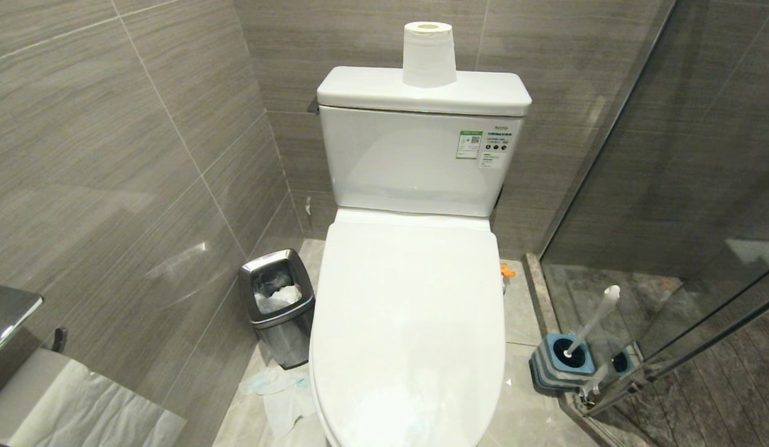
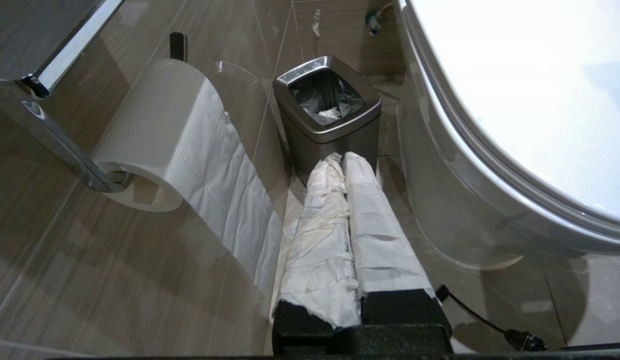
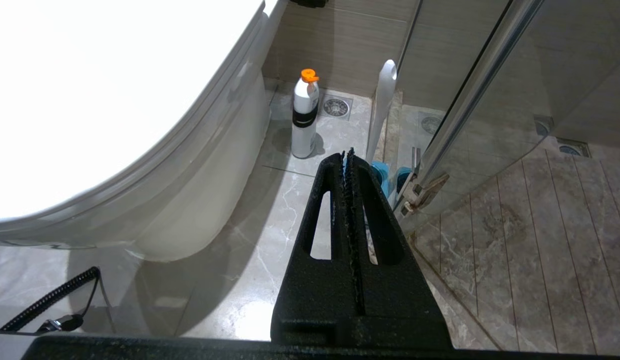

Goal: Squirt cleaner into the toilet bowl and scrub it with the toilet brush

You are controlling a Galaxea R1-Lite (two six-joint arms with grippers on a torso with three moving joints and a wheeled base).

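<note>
The toilet bowl (image 1: 409, 323) stands in the middle with its white lid down, so its inside and any cleaner in it are hidden. The toilet brush (image 1: 598, 316) leans in its blue-topped holder (image 1: 561, 363) on the floor to the right, by the glass door. A white bottle with an orange cap (image 3: 304, 117) stands beside the toilet's base. My right gripper (image 3: 347, 152) is shut and empty, low on the toilet's right, short of the brush handle (image 3: 382, 110). My left gripper (image 2: 340, 159), its fingers wrapped in white paper, is shut and empty on the toilet's left.
A steel waste bin (image 1: 278, 307) stands left of the toilet, just beyond my left gripper. Crumpled paper (image 1: 285, 391) lies on the floor. A paper roll (image 1: 429, 54) sits on the tank, another roll (image 2: 154, 130) hangs on the left wall. A glass shower door (image 1: 670, 186) closes the right side.
</note>
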